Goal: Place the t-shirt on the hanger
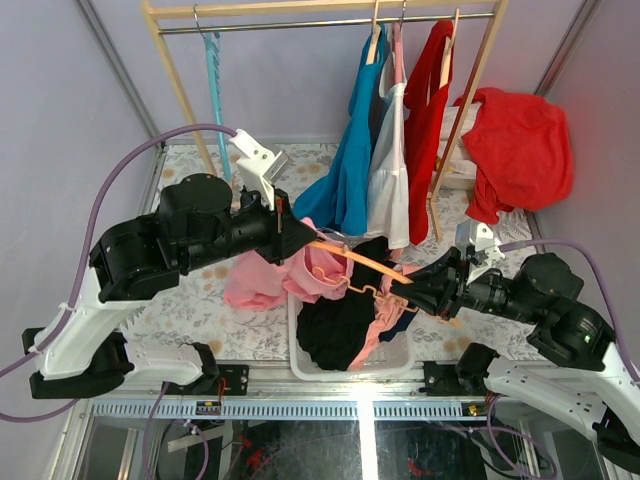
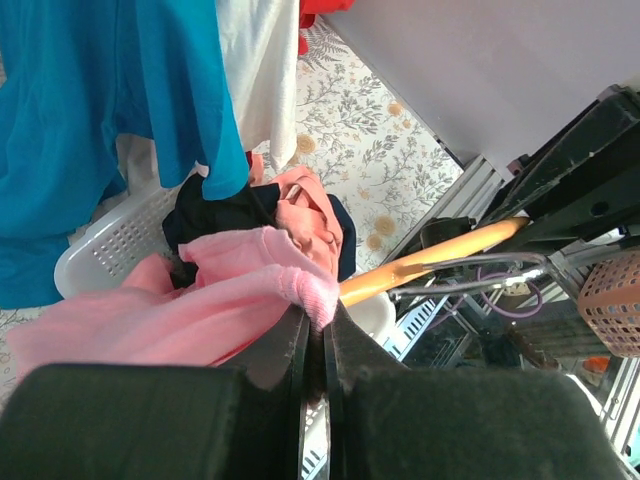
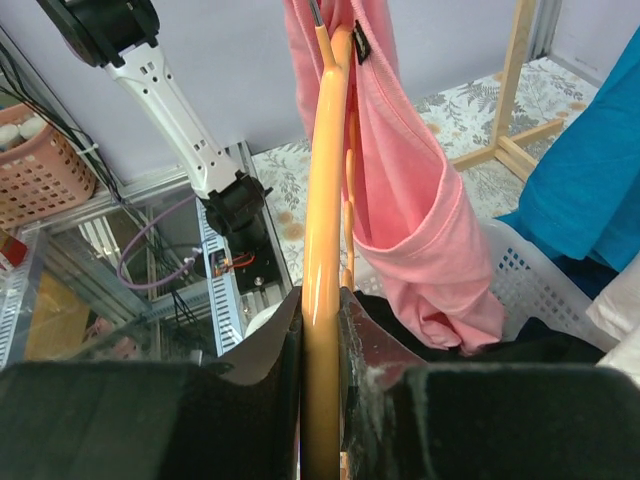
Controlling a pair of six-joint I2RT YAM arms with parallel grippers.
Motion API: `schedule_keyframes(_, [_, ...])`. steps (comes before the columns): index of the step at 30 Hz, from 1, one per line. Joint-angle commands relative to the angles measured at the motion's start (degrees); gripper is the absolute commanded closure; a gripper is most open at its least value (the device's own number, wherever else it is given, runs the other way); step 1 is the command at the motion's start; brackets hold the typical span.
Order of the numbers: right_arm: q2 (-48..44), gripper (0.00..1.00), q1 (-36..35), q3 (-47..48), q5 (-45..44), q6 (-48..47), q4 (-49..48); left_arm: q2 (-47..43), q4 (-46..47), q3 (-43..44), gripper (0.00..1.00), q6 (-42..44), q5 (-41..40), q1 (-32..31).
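The pink t-shirt (image 1: 262, 282) hangs bunched over the table's middle. My left gripper (image 1: 305, 240) is shut on its ribbed collar edge (image 2: 305, 285). The orange hanger (image 1: 365, 263) runs from the shirt toward the right. My right gripper (image 1: 425, 288) is shut on the hanger's arm (image 3: 325, 250). In the right wrist view one end of the hanger sits inside the pink fabric (image 3: 420, 230). The hanger's metal hook (image 2: 480, 265) shows in the left wrist view.
A white laundry basket (image 1: 330, 372) holds black and pink garments below the hanger. A wooden rack (image 1: 320, 10) behind carries a blue shirt (image 1: 350, 150), white and red garments, and a teal hanger (image 1: 212, 60). A red garment (image 1: 515, 150) drapes at the right.
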State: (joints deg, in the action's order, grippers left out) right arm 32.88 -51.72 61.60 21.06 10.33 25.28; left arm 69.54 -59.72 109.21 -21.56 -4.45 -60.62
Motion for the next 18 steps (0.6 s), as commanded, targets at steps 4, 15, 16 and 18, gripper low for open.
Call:
schedule_keyframes(4, [-3.0,1.0,0.2,-6.6,0.9,6.1,-21.1,-1.2,5.9,-1.6,0.97,0.1,3.3,0.3])
schedule_keyframes(15, [-6.2,1.0,0.2,-18.9,-0.3,12.6,-37.3,0.5,7.9,-2.3,0.95,0.4,5.6,0.4])
schedule_keyframes(16, [-6.3,1.0,0.2,-19.7,-0.5,13.2,-38.9,0.5,8.1,-2.3,0.95,0.4,5.8,0.4])
schedule_keyframes(18, [-6.5,1.0,0.1,-21.3,-1.2,14.8,-42.1,0.6,8.3,-2.1,0.95,0.4,6.3,0.4])
